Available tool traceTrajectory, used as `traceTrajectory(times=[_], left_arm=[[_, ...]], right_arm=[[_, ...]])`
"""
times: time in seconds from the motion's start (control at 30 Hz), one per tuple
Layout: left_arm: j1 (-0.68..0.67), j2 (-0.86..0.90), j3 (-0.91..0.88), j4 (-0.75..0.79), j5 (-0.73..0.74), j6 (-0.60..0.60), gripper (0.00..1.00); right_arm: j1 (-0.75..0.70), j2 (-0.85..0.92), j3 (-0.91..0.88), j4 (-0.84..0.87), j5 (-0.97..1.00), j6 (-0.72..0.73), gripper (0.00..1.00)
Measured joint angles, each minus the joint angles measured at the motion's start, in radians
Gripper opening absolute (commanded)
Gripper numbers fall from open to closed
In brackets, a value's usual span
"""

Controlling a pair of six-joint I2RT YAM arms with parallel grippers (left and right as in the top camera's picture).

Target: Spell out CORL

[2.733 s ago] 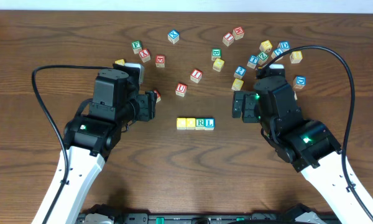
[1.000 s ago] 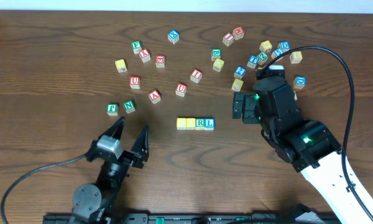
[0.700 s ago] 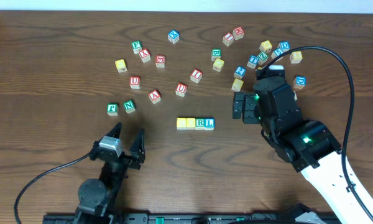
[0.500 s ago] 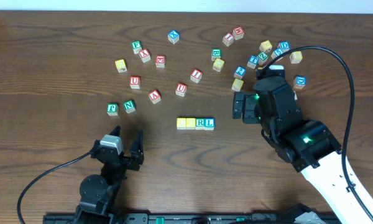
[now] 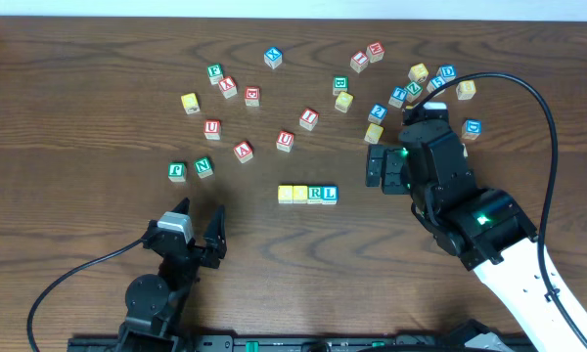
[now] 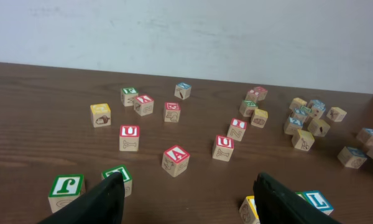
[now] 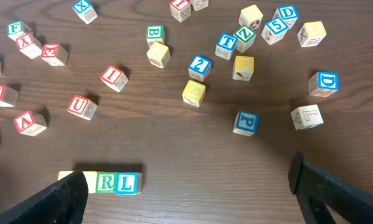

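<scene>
The CORL cubes lie in one touching row (image 5: 308, 194) mid-table: two yellow-faced cubes (image 5: 293, 194), a green R cube (image 5: 316, 194), then a blue L cube (image 5: 330, 194). My left gripper (image 5: 200, 217) stands open and empty, low at the front left, well short of the row. In the left wrist view its right finger (image 6: 280, 202) hides the middle of the row, leaving a yellow cube (image 6: 250, 208) and the L cube (image 6: 316, 200) showing. My right gripper (image 5: 372, 166) is open and empty, to the right of the row. The right wrist view shows R (image 7: 106, 182) and L (image 7: 127, 183).
Many loose letter cubes are scattered across the far half of the table, from a yellow one (image 5: 189, 101) at the left to a cluster (image 5: 421, 83) behind the right arm. Green-lettered cubes (image 5: 190, 168) lie ahead of the left gripper. The right arm's cable (image 5: 528, 93) arcs over the table.
The left arm has pulled back from beside the row to the table's front edge, uncovering cubes at the left, and has settled there. The right arm and the row have not moved.
</scene>
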Motion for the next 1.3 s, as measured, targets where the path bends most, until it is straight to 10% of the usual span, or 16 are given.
traceTrajectory(times=[0.83,1.3], left_arm=[[0.0,0.0,0.0,0.0,0.0,0.0,0.65],[0.001,0.0,0.006,-0.008,0.001,0.0,0.65]], right_arm=[[0.0,-0.003,-0.003,0.011,0.002,0.0,0.99],[-0.009,-0.513,-0.797,1.028,-0.005,-0.218,0.99]])
